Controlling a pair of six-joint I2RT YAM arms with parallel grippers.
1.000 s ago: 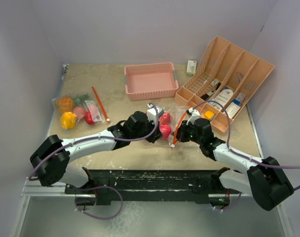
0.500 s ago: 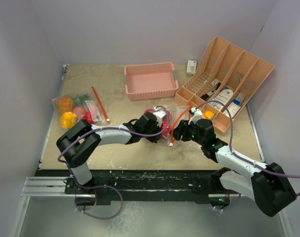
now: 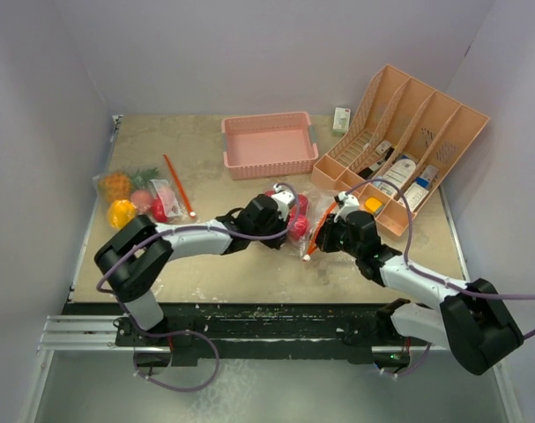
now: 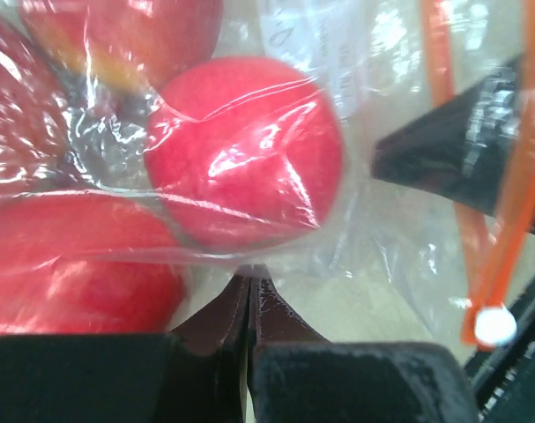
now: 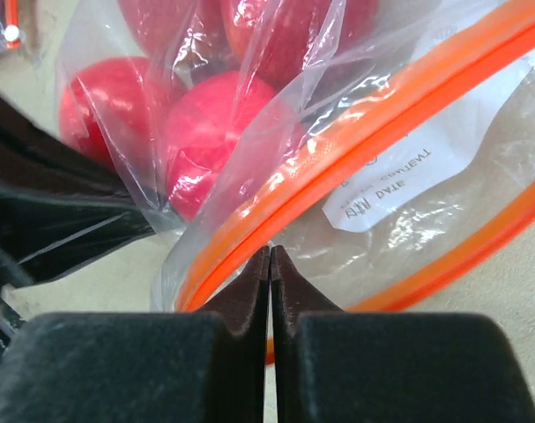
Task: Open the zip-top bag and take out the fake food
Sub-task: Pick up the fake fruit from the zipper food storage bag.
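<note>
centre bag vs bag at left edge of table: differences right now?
Grip: centre bag has both tools shut at it, left tool at its film, right tool at the orange zip; left-edge bag lies untouched.
Contents: centre bag shows only red round fruits; left-edge bag shows a pineapple, a yellow pepper and red pieces.
Shared: clear plastic, orange zip, fake food inside.

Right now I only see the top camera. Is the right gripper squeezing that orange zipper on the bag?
Observer: The right wrist view shows the right gripper shut, tips right at the orange zip strip of the zip-top bag; whether plastic is pinched, I can't tell.
Operator: What about the left one?
Observer: The left wrist view shows the left gripper shut too, tips against the clear plastic just under a red round fruit inside the bag.
</note>
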